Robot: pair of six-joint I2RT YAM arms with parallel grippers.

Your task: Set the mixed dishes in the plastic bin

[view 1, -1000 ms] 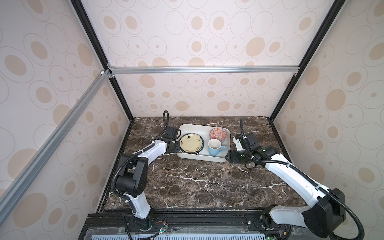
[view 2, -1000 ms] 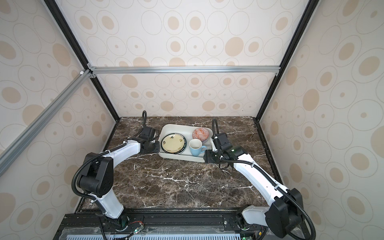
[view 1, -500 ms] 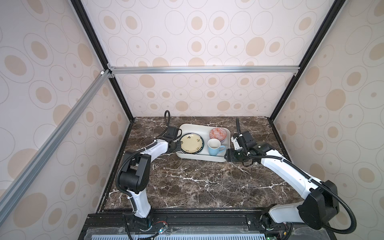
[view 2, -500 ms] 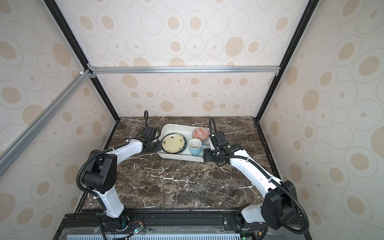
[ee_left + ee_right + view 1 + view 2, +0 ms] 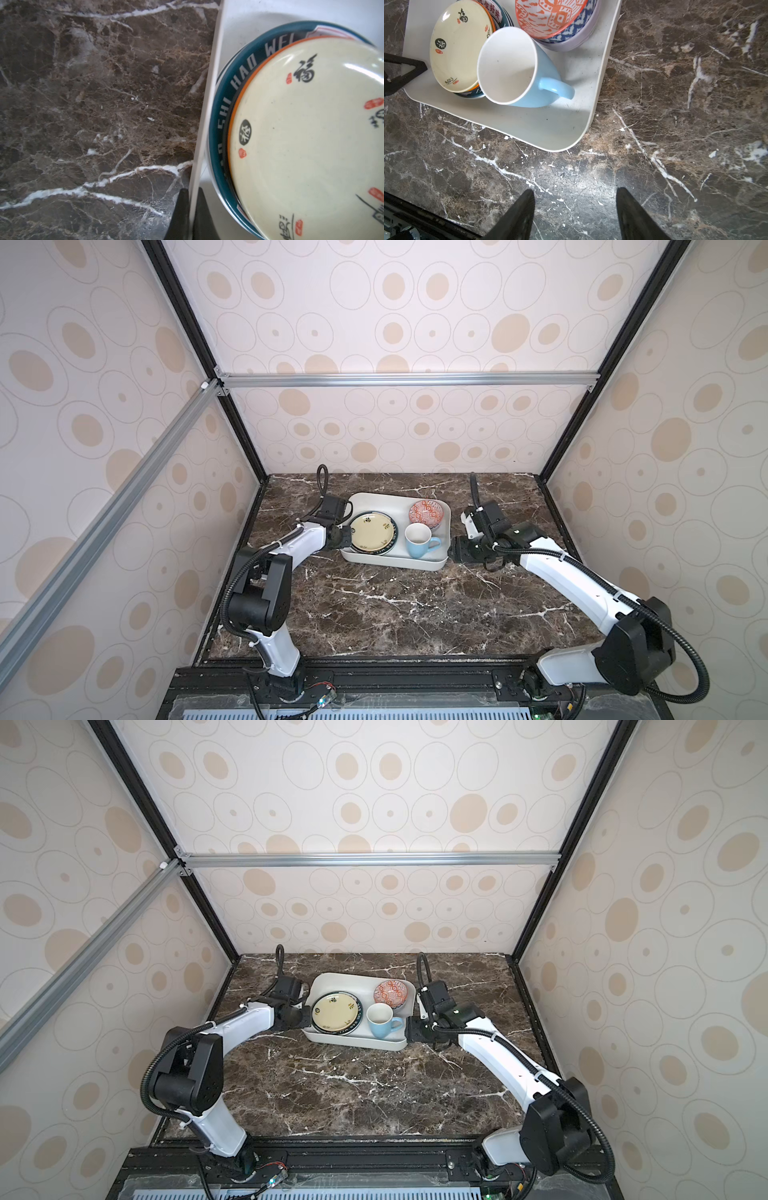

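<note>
The off-white plastic bin (image 5: 395, 562) sits at the back middle of the marble table. It holds a cream plate (image 5: 371, 531) stacked on a teal-rimmed plate (image 5: 220, 124), a light-blue mug (image 5: 419, 541), and a red-patterned bowl (image 5: 429, 512) nested in a lilac bowl (image 5: 571, 41). My left gripper (image 5: 192, 199) is shut on the bin's left wall (image 5: 207, 104), one finger inside and one outside. Just off the bin's right front corner (image 5: 550, 128), my right gripper (image 5: 575, 199) is open over bare marble and touches nothing.
The dark marble table (image 5: 395, 614) is enclosed by patterned walls and black frame posts. Its black front rail (image 5: 374, 672) lies near the arm bases. The left gripper's finger (image 5: 404, 70) shows at the bin's far wall in the right wrist view.
My left gripper has closed onto the bin's left wall. The right gripper has shifted slightly toward the bin's right side and stayed open.
</note>
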